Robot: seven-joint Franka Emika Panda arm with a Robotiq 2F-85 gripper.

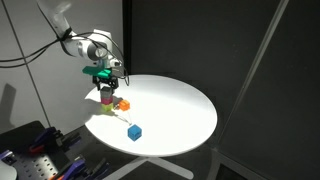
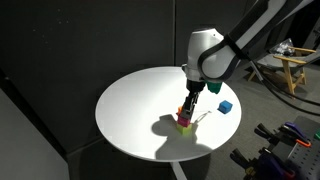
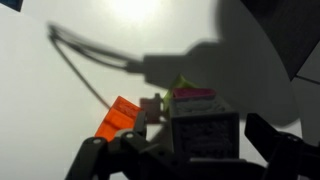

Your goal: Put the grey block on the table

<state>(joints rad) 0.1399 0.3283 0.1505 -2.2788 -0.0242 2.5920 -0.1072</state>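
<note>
The grey block (image 3: 205,135) is a light-grey cube on top of a small stack, above a magenta cube (image 3: 194,96) and a green block. In the wrist view my gripper (image 3: 195,152) is open, with one finger on each side of the grey block and small gaps to it. In both exterior views the gripper (image 1: 105,84) (image 2: 187,107) hangs straight over the stack (image 1: 104,99) (image 2: 185,121), near the edge of the round white table (image 1: 175,105) (image 2: 135,105). The grey block shows just below the fingers in the first of those views.
An orange block (image 1: 122,103) (image 3: 120,118) lies right beside the stack. A blue cube (image 1: 134,132) (image 2: 226,107) sits alone on the table a short way off. Dark curtains stand behind, and equipment lies below the table edge.
</note>
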